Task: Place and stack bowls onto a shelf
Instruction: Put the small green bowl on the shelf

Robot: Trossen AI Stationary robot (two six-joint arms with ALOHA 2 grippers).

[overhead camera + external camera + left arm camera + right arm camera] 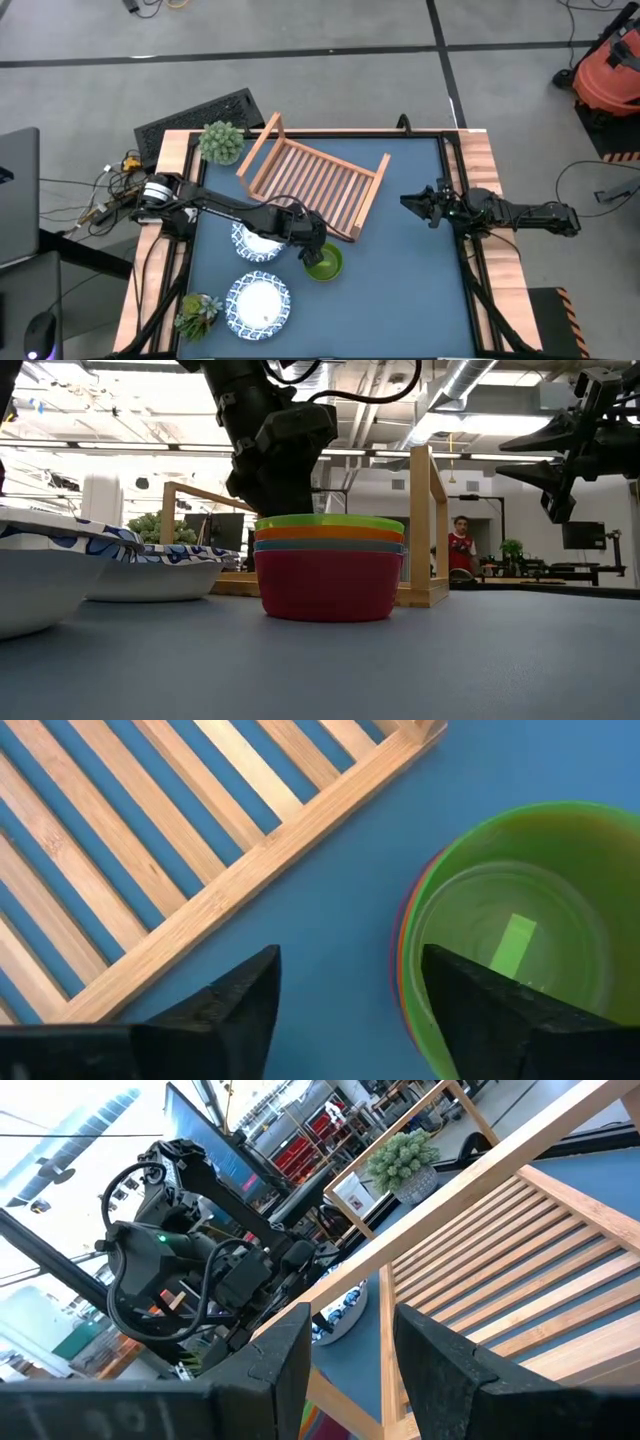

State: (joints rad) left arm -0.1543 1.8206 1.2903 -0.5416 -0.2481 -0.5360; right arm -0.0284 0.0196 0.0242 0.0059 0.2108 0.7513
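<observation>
A stack of small bowls (325,264), green on top with orange, teal and red below (330,565), stands on the blue table just near of the wooden slatted shelf (315,178). My left gripper (345,1010) is open above the stack's far-left rim (408,960), one finger over the green bowl's inside, the other outside it; it also shows in the high view (308,247) and the low view (285,470). Two white blue-rimmed bowls (258,241) (258,305) stand to the stack's left. My right gripper (415,203) is open and empty in the air at the right.
The shelf lies slanted on the table, raised rails at both ends (250,870). One potted plant (222,142) stands at the far left corner, another (197,315) at the near left. Bare blue table (410,290) lies right of the stack. A person (460,548) is in the room behind.
</observation>
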